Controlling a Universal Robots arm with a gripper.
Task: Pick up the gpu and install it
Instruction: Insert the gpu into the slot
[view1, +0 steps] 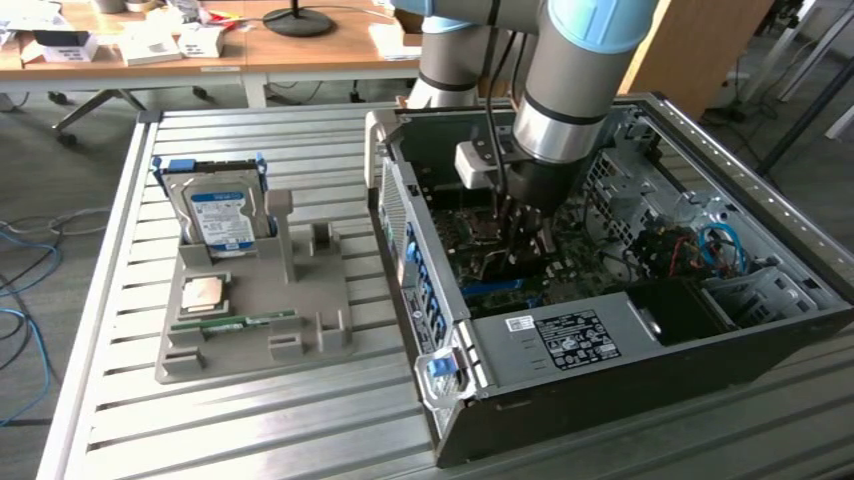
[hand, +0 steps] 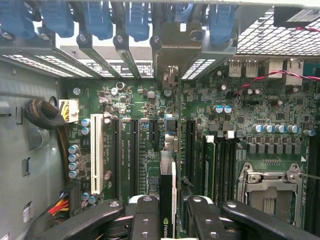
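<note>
Arm (view1: 574, 80) stood vertical inside open case (view1: 641, 330), gripper (hand: 170, 206) partly closed and clamped on gpu (hand: 167, 167), card edge-on over motherboard (hand: 125, 100) slots, tray (view1: 254, 345) beside case held hard drive (view1: 220, 215), CPU (view1: 204, 293), memory stick (view1: 240, 322).

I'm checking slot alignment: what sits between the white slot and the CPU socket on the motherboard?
In the wrist view: black expansion slots, then the gpu held edge-on in the gripper, then memory slots.
</note>
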